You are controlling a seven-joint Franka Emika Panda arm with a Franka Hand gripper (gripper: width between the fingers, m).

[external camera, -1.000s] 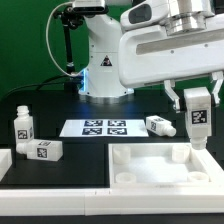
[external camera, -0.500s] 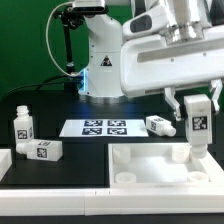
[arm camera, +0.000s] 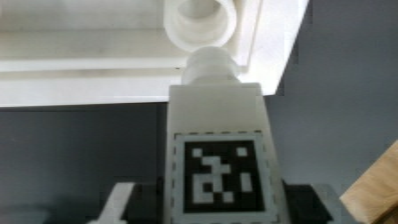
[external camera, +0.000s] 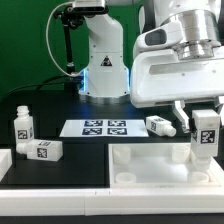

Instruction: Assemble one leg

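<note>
My gripper (external camera: 205, 120) is shut on a white leg (external camera: 205, 137) with a black-and-white tag on its face. It holds the leg upright over the near right corner of the large white tray-like piece (external camera: 150, 170). In the wrist view the held leg (arm camera: 221, 140) fills the middle, its tip pointing at a round corner hole (arm camera: 199, 22) of the tray piece. Three more legs lie on the table: one upright (external camera: 22, 124) at the exterior view's left, one lying flat (external camera: 42, 150) beside it, one (external camera: 160, 125) behind the tray piece.
The marker board (external camera: 98, 127) lies flat on the black table behind the tray piece. A white block edge (external camera: 5, 165) sits at the exterior view's far left. The robot's white base (external camera: 100, 60) stands at the back.
My gripper has moved toward the exterior view's right and lower with the leg, toward the tray piece's near right corner.
</note>
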